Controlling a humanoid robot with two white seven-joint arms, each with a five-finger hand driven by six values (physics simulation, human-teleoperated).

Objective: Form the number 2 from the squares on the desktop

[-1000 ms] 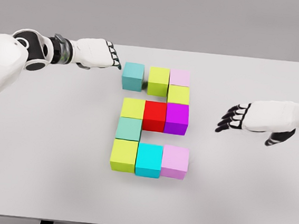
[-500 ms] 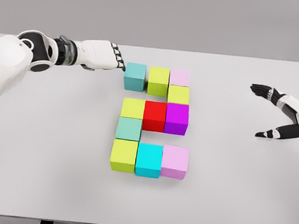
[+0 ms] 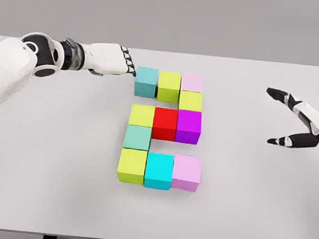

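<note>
Eleven squares now read as a near-finished 2 at the table's (image 3: 40, 187) centre. The left hand (image 3: 113, 59), fingers extended flat and holding nothing, has nudged the teal square (image 3: 145, 81) toward 3 o'clock, so the gap seen a second ago is closed and it touches the lime square (image 3: 169, 86) of the top row. The right hand (image 3: 303, 125), spread wide and empty, has withdrawn to 3 o'clock. Judging by this, only small alignment remains.
</note>
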